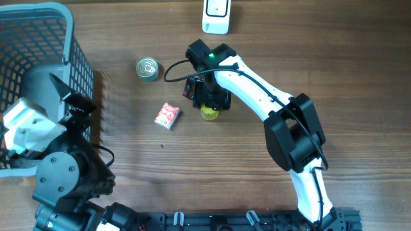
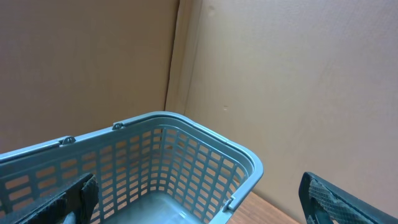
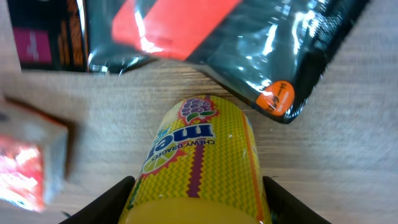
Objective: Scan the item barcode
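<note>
Right gripper (image 3: 198, 208) is closed on the Mentos tub (image 3: 199, 155); both fingers (image 3: 112, 198) press the tub's sides. The tub is a rounded yellow plastic container w/ a fine zigzag pattern and a red wavy stripe running lengthwise. It has blue "mentos" lettering, "CHEWY DRAGEES" under it, and a purple grape/fruit graphic at the far end. Its long axis points away from the wrist cam. Can't tell if it rests on the wood surface (image 1: 257, 186) or is just off it.

In the overhead view the tub sits mid-surface under the right arm's wrist. A glossy black pouch (image 3: 249, 43) w/ a red panel and a round orange sticker at its corner lies just beyond it. A small red-and-white box (image 1: 167, 115) is near the tub's left side, blurred in the wrist view. A tin can (image 1: 148, 68) stands further off. A white device (image 1: 216, 16) is at the far edge, well apart from the tub.

Left gripper (image 2: 199, 208) has its fingers wide apart, holding nothing, above the grey-blue basket (image 2: 186, 124) at the left side.
</note>
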### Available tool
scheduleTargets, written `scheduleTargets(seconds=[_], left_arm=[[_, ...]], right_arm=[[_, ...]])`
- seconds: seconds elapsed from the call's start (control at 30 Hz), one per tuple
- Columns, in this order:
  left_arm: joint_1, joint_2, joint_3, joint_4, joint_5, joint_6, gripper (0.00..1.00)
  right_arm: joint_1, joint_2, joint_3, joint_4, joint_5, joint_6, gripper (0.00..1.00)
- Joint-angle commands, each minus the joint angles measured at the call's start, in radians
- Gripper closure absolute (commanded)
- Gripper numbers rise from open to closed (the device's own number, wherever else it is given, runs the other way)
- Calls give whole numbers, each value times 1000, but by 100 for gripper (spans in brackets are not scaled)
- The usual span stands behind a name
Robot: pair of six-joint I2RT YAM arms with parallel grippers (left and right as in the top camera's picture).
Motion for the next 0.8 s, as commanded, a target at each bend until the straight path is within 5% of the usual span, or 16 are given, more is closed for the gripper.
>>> scheduleTargets(seconds=[0.0, 0.13, 0.3, 0.37, 0.77], left_arm=[[5, 0, 12, 3, -14, 11, 0], [5, 0, 12, 3, -14, 11, 0], [5, 0, 12, 3, -14, 11, 0], [5, 0, 12, 3, -14, 11, 0], [5, 0, 12, 3, -14, 11, 0]], right_arm=[[-1, 52, -27, 9, -2, 290, 38], [-1, 52, -27, 9, -43, 530, 37], [0, 52, -27, 42, -152, 700, 10], [0, 52, -27, 79, -171, 666, 0], [0, 52, -27, 75, -71, 193, 0]])
